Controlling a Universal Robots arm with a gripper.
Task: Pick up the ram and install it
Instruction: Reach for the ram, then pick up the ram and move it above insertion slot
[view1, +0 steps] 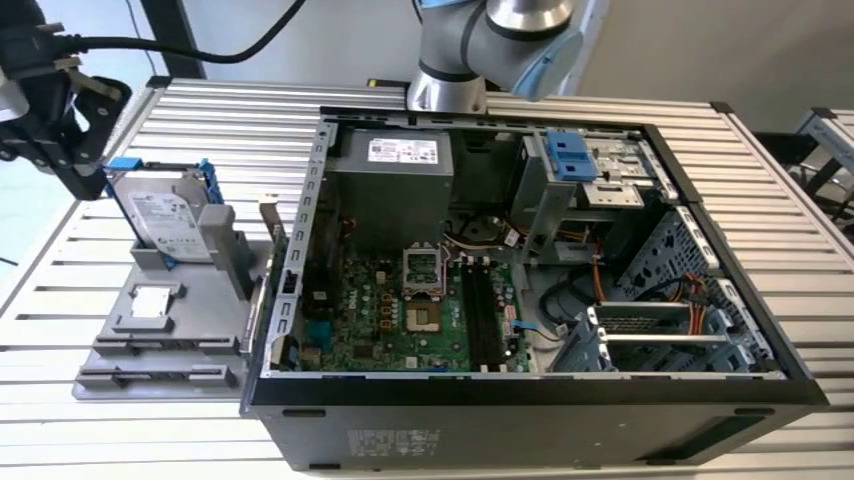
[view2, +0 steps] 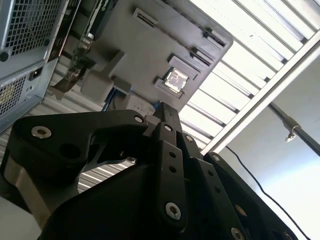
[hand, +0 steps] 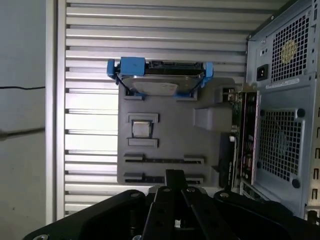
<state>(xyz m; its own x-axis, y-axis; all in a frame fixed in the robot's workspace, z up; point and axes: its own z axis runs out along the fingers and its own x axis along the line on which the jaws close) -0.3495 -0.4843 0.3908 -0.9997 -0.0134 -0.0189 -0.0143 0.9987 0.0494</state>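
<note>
My black gripper (view1: 88, 182) hangs high over the grey parts fixture (view1: 200, 300) at the exterior view's left, outside the open computer case (view1: 534, 400). Its fingertips (hand: 175, 176) meet with nothing visible between them, and they are over the fixture's (hand: 170, 135) outermost long slot. I cannot tell if the other long slot holds the ram. The second wrist view shows the shut gripper (view2: 167, 111) in front of the fixture (view2: 150, 55). The motherboard's long black slots (view1: 483, 318) lie inside the case.
On the fixture stand a silver hard drive (view1: 167, 220) in a blue-edged bracket and a small square silver plate (view1: 152, 300). An upright card (view1: 271, 228) stands between fixture and case. The case's rear panel (hand: 280, 125) borders the fixture. All rest on a slatted metal table (view1: 801, 200).
</note>
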